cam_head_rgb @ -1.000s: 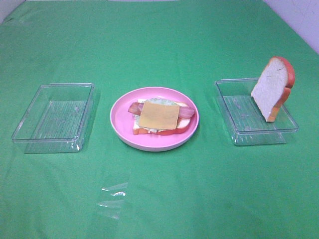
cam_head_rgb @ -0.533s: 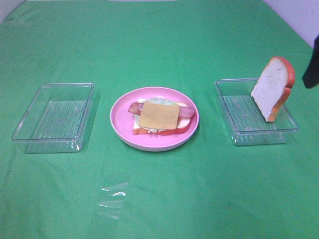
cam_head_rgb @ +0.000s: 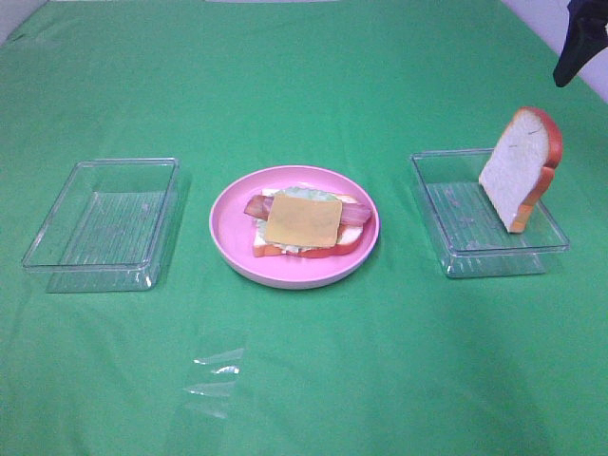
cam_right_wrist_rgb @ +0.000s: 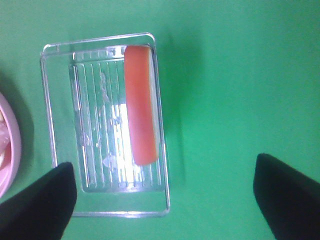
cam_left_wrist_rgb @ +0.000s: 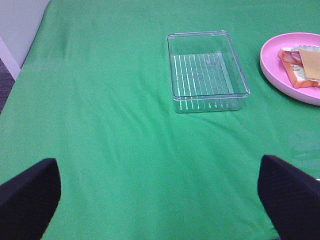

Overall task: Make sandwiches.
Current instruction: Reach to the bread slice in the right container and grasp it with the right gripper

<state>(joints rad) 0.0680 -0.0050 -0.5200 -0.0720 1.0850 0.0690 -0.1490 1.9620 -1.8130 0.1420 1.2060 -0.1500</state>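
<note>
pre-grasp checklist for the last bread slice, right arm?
1. White bread slice with orange-brown crust propped upright against the right clear plastic tray wall: ok.
2. Right claw open, above the slice: ok.
3. Open stack on the round pink plate, square yellow cheese slice on top, ready for bread: ok.
4. Left claw open, off by the left clear tray: ok.
5. Claw lined up across the slice's thickness: ok.
</note>
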